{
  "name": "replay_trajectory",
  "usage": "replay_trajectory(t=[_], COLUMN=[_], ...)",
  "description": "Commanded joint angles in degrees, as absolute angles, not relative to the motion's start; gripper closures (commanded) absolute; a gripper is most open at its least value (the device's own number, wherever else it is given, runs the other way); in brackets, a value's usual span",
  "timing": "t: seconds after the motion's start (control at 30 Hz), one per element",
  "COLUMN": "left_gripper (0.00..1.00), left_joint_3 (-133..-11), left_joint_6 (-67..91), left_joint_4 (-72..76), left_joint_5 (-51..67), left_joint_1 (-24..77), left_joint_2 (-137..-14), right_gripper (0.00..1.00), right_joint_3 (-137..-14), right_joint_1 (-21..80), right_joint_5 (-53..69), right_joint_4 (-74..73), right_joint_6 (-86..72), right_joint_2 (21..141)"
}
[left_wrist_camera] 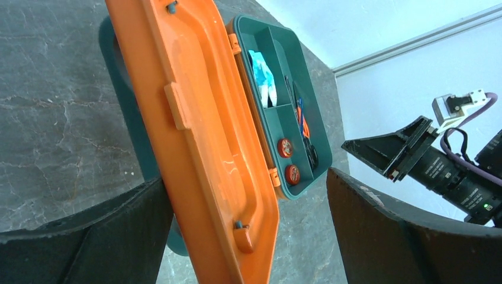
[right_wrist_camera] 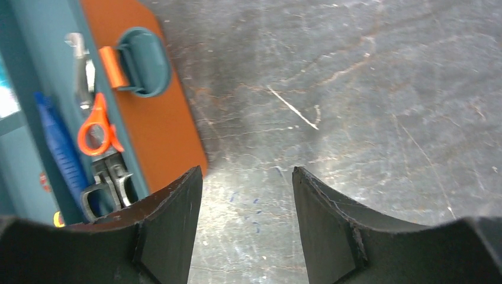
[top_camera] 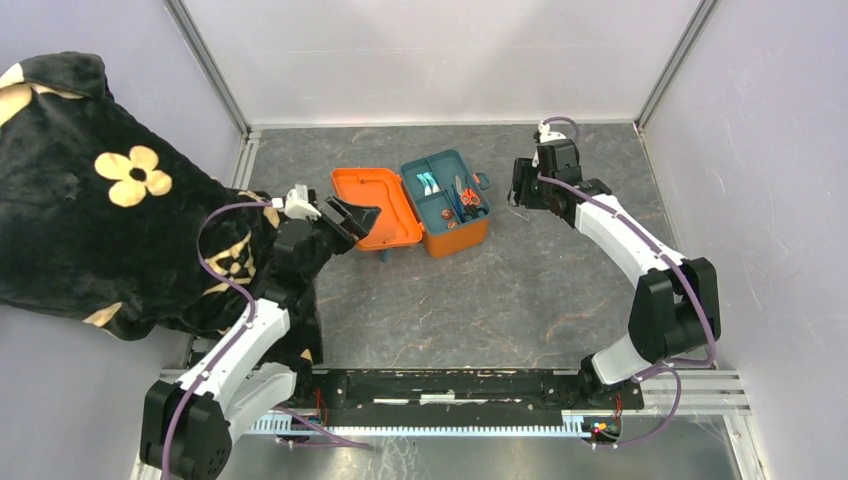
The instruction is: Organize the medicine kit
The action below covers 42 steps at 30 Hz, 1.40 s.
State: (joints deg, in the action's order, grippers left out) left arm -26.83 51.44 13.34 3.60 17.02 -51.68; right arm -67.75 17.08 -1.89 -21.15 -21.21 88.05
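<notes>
Grey table (top_camera: 500, 300) | medicine kit (top_camera: 456, 238) lid open, scissors (right_wrist_camera: 102, 112) inside | left gripper (top_camera: 362, 215), right gripper (right_wrist_camera: 247, 173) agape

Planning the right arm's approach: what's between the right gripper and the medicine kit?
Nothing but bare grey table separates the right gripper from the medicine kit, seen in the top view and the right wrist view.
</notes>
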Motion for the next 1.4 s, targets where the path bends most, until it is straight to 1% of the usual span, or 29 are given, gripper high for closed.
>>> replay_trajectory(t=[0.0, 0.07, 0.3, 0.5, 0.77, 0.87, 1.0, 1.2, 1.27, 1.37], left_gripper=[0.0, 0.0, 0.0, 0.0, 0.0, 0.0, 0.0, 0.0, 0.0, 0.0], left_joint_3=[-33.0, -35.5, -47.6, -58.1, -67.7, -70.2, -72.0, -76.1, -78.2, -83.4], left_joint_6=[46.4, 45.7, 43.7, 41.9, 40.0, 38.9, 37.5, 33.4, 32.2, 29.8], left_joint_4=[12.6, 12.4, 12.8, 12.4, 11.5, 10.7, 8.9, 2.7, 0.5, -5.5], left_joint_5=[3.1, 3.6, 8.0, 11.5, 12.9, 13.2, 13.0, 11.3, 11.6, 12.9], left_joint_1=[16.8, 16.7, 16.9, 18.5, 25.6, 27.3, 27.7, 27.7, 27.7, 28.2], left_joint_2=[-54.1, -55.7, -66.0, -74.8, -84.7, -87.6, -88.0, -88.0, -89.1, -93.0], right_gripper=[0.37, 0.37, 0.4, 0.4, 0.4, 0.4, 0.4, 0.4, 0.4, 0.41], right_joint_3=[-66.4, -65.7, -66.1, -64.8, -57.2, -55.3, -54.7, -52.6, -51.7, -51.5], right_joint_1=[15.6, 14.9, 14.6, 14.6, 14.7, 14.8, 14.2, 12.4, 11.9, 11.7], right_joint_5=[-8.3, -5.1, 15.7, 23.1, 32.3, 32.1, 24.3, 18.7, 17.8, 20.1], right_joint_4=[-19.7, -18.0, -10.3, -4.3, 5.0, 4.9, 0.6, 0.5, 1.0, 2.4], right_joint_6=[-22.4, -21.9, -21.1, -25.4, -31.5, -31.0, -28.2, -29.2, -29.9, -30.7], right_joint_2=[88.5, 89.8, 98.6, 102.9, 101.2, 100.0, 97.1, 94.7, 94.6, 96.2])
